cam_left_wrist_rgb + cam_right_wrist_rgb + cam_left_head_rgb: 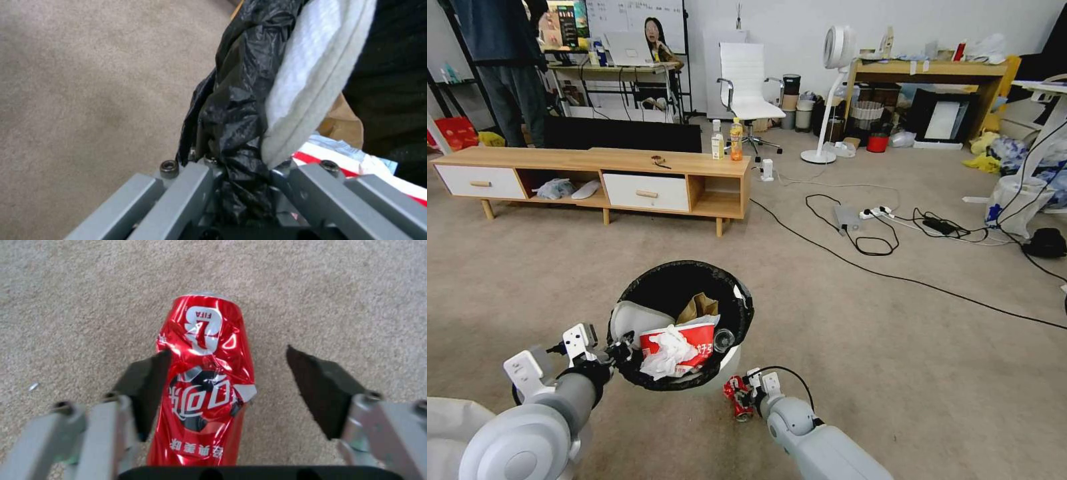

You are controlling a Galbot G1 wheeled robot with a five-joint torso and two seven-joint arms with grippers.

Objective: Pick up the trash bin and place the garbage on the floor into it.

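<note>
Gripping the bag-covered rim of the trash bin (684, 320), the left gripper (622, 351) sits at the lower left of the head view, its fingers clamped on the black liner (231, 110) where the plastic bunches between them. The bin hangs tilted toward the camera in the lower centre of the frame, above the floor (894, 347). Inside it lie a red-and-white paper cup (690, 340), crumpled white tissue (667, 353), a brown paper scrap (697, 308) and a small clear bottle (722, 339); a white pad-like piece (630, 319) rests against the inner wall on the left side.

Just right of the bin's lower edge, the right gripper (746, 395) reaches down to the carpet at the bottom centre of the head view. Its fingers (146, 386) stand wide apart around the crushed red soda can (204, 380), which lies on the carpet; one pad is touching or just beside the can's side, the other is well clear of it.

Black cables (880, 267) cross the carpet in the right half of the head view, and a low wooden cabinet (594, 177) stands at upper left with two upright drink bottles (727, 140) on its top.
</note>
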